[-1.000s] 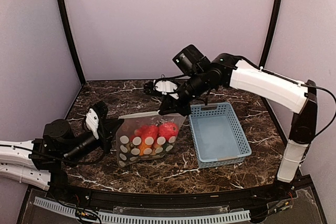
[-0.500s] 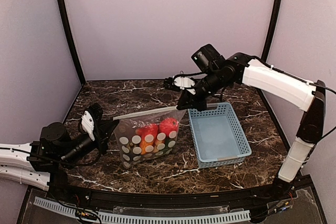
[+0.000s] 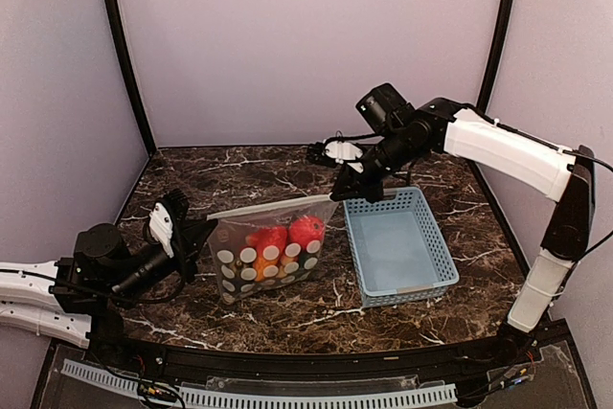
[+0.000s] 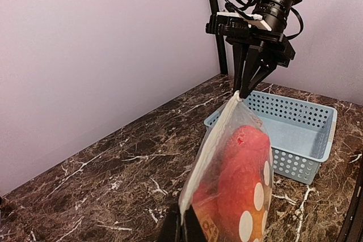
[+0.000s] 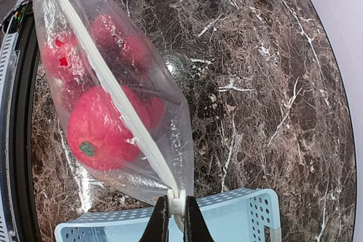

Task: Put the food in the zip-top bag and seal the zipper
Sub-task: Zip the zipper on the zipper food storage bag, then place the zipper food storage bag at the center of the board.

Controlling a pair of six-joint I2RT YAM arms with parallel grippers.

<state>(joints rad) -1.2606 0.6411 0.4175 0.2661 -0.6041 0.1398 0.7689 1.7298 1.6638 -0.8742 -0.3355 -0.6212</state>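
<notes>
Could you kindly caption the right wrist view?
Right claw pinches small white slider of clear plastic bag holding red toy fruits.

Left arm (image 3: 29,286) and right arm (image 3: 498,152): glossy white link shells, black joint housings, thin black cables looped outside, white wrist brackets, matte black left hand (image 3: 208,228) and right hand (image 3: 340,195) with slim fingers.

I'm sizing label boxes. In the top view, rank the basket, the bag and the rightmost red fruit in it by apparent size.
1-2. basket and bag: about alike, too close to rank.
3. red fruit: clearly smallest.
</notes>
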